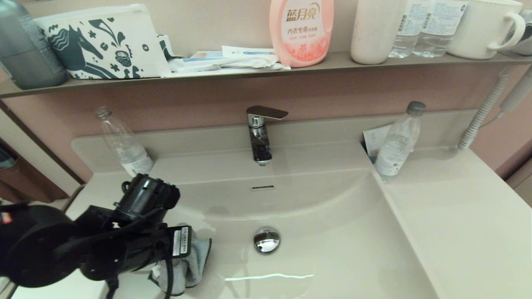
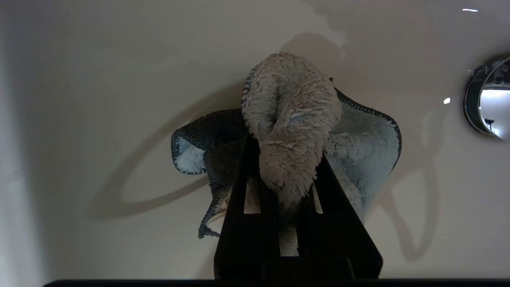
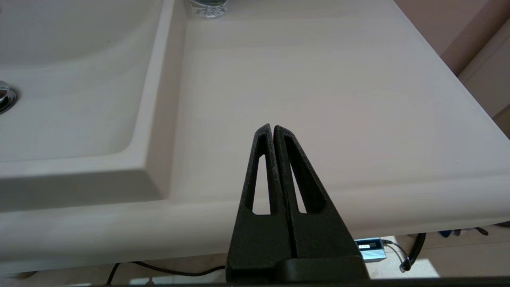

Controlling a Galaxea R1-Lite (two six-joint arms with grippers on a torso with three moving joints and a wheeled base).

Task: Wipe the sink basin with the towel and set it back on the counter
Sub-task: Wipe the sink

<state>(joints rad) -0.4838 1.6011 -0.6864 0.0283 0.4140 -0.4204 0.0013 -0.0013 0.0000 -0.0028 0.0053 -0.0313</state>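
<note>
My left gripper is shut on the towel, a fluffy blue-grey cloth with a dark teal edge, bunched between its fingers. In the head view the towel hangs below my left gripper at the near-left side of the sink basin, left of the chrome drain plug. The towel's loose folds lie close over the basin floor; the drain plug shows off to one side. My right gripper is shut and empty, hovering by the front edge of the counter.
A chrome faucet stands behind the basin above the overflow slot. Clear plastic bottles stand at the back left and back right of the counter. A wall shelf holds a horse-print pouch, a pink detergent bottle and cups.
</note>
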